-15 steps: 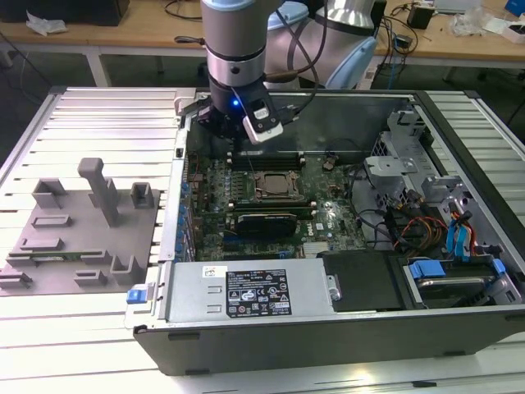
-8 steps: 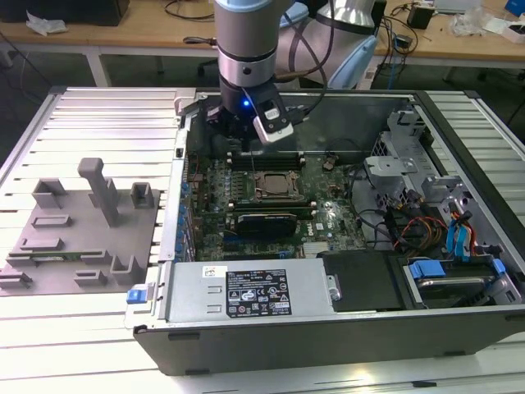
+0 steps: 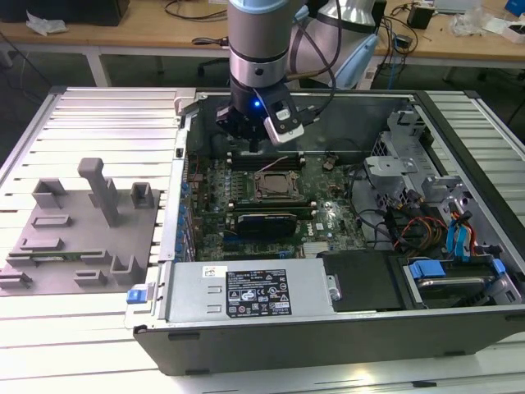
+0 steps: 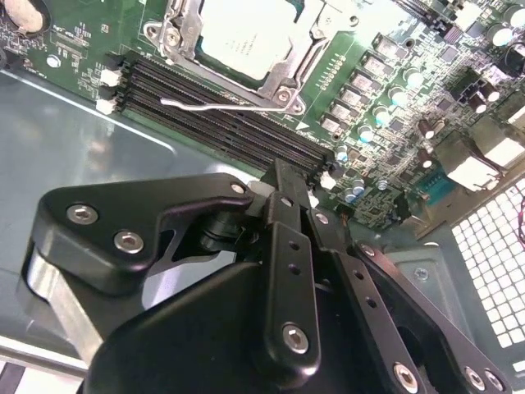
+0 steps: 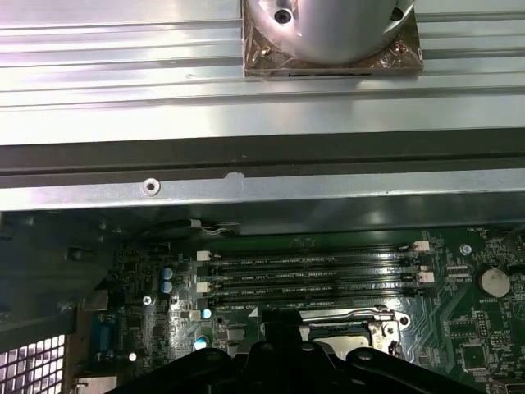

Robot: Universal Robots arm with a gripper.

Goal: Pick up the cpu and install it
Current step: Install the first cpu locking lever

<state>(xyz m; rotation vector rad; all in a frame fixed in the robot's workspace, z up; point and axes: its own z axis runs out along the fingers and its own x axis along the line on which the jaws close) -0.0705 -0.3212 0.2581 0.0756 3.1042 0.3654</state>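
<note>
The cpu (image 4: 246, 37) lies in the socket (image 4: 176, 33). The pincer (image 4: 285, 185) hangs just beside the socket, over the memory slots (image 4: 246, 131), apparently clenched on nothing. Good seating means flat, square, untilted.

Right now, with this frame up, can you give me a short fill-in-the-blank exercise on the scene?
1. The cpu sits inside the metal-framed ___ on the motherboard.
2. The gripper hangs above the long dark memory ___ beside it.
3. The grey fixture lies outside the open case, on the exterior view's ___.
Missing words: socket; slots; left.
</note>
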